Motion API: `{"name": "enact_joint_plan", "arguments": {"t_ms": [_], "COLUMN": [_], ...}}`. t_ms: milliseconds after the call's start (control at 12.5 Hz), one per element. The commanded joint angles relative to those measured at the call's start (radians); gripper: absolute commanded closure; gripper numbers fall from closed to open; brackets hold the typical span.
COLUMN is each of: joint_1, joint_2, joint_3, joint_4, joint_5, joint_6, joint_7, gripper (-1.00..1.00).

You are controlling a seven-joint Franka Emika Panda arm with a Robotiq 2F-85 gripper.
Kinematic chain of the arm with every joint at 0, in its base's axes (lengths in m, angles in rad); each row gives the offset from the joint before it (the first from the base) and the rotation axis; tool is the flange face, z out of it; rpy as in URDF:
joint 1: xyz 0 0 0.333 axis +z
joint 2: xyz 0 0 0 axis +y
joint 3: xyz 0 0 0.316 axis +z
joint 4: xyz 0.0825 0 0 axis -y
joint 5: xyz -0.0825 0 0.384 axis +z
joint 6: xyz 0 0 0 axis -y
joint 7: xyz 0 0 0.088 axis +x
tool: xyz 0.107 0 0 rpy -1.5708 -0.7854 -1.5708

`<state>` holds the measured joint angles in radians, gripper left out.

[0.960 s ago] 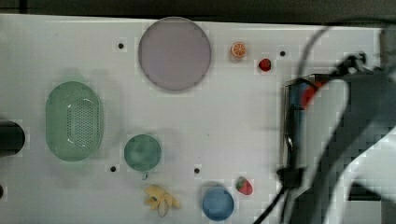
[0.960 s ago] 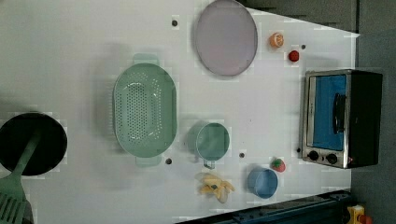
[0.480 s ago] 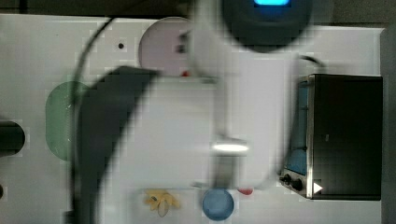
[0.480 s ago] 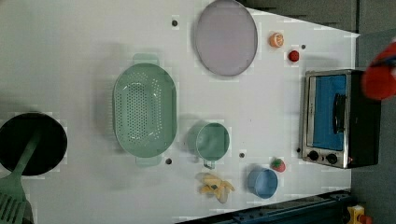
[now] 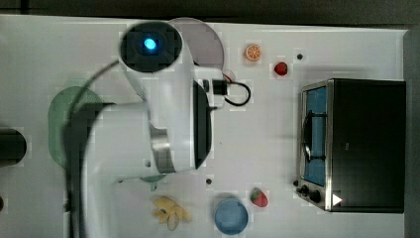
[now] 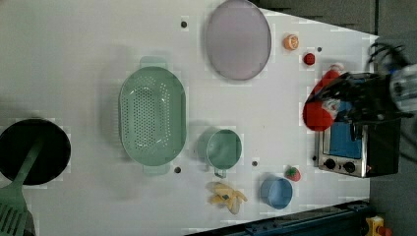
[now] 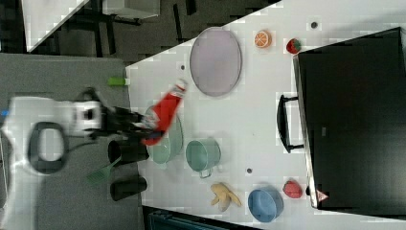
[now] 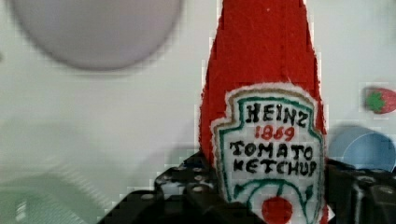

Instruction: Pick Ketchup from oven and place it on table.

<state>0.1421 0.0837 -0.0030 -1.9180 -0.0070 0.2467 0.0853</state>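
The white desk [image 5: 257, 139] is seen w/ the robot arm [image 5: 163, 114] stretched over its middle in the top view. The oven [image 5: 354, 144] is set by one short edge of the desk, door shut, handle facing the desk's middle. A green colander [image 6: 152, 120] is placed toward the desk's end opp. the oven, w/ a grey plate [image 6: 238, 38] by one long edge. A black pan [image 6: 32, 150] is seen at the short edge opp. the oven, a green spatula [image 6: 14, 201] resting in it. A green cup [image 6: 223, 149] is set just beside the colander; a blue bowl [image 6: 276, 192] and a banana toy [image 6: 225, 195] are placed nr the other long edge.

The ketchup [image 7: 165, 117] is held off the desk, clear of the oven, clamped at its base btwn the fingers [image 7: 143, 125] of the gripper [image 8: 261, 196]; they are closed partway on it. In the wrist view the bottle's label is read plainly, cap end pointing away from the fingers. A strawberry toy [image 6: 293, 173] is seen nr the oven's knobs, another [image 6: 309, 58] beside an orange slice [image 6: 291, 42] by the plate.
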Motion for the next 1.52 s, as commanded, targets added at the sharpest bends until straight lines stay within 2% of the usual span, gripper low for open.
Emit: {"name": "enact_joint_plan", "arguments": {"t_ms": [80,320,480,960,1040,1280,1520], "joint_1": [-0.064,-0.064,-0.065,-0.067,-0.067,-0.067,-0.066], "joint_2": [0.006,0.035,0.087,0.217,0.219,0.218,0.185], "joint_3": [-0.055,-0.071,-0.074,-0.084,-0.085,-0.088,-0.086], "joint_4": [-0.094,-0.278,-0.343,-0.358,-0.362,-0.367,-0.349], "joint_5": [0.017,0.017,0.018,0.02,0.02,0.02,0.02], "joint_6": [0.136,0.362,0.502,0.634,0.643,0.643,0.636], "joint_7": [0.004,0.004,0.004,0.006,0.008,0.009,0.057], "gripper": [-0.27,-0.27,-0.27,-0.26,-0.32,-1.0,-1.0]}}
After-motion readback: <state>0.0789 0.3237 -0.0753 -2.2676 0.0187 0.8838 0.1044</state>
